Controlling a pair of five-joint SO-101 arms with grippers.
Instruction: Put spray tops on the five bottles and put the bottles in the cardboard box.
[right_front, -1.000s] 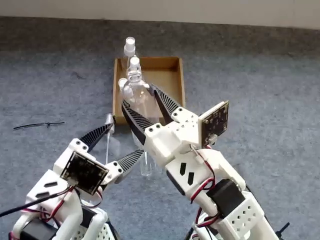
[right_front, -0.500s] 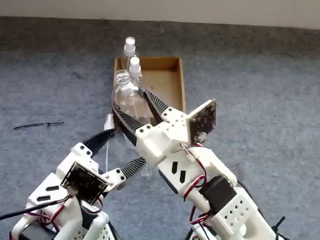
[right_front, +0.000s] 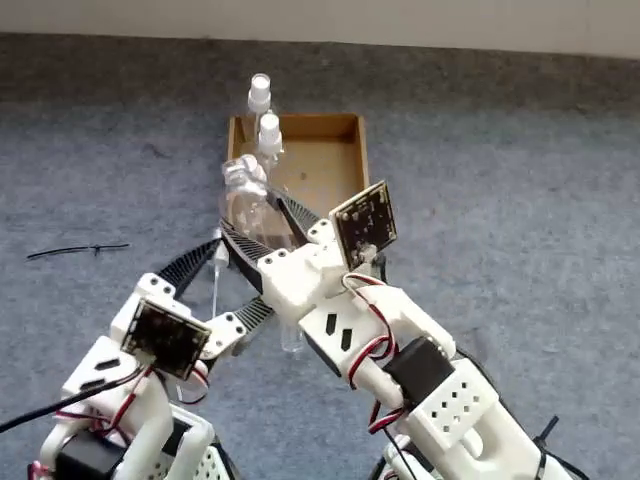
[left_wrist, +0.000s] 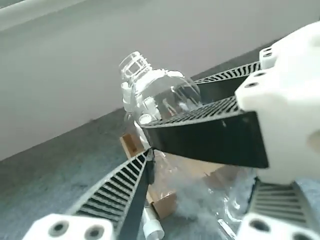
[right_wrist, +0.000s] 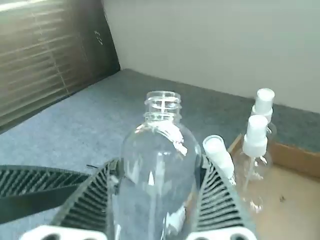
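Right pincer (right_front: 250, 212) gripping the uncapped bottle (right_front: 245, 190), neck up.
It is clamping the clear body, long axis near upright, leaning toward the cardboard box (right_front: 355, 160). Left pincer (right_front: 240, 278) is gaping empty, nearer the loose spray top (right_front: 217, 243) on the surface (right_front: 520, 220).

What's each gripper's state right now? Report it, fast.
Left gripper: open.
Right gripper: closed on a clear bottle that has no spray top.

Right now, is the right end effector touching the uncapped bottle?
Touching. In the right wrist view, both fingers of the right end effector press against the sides of the uncapped bottle, with no gap.
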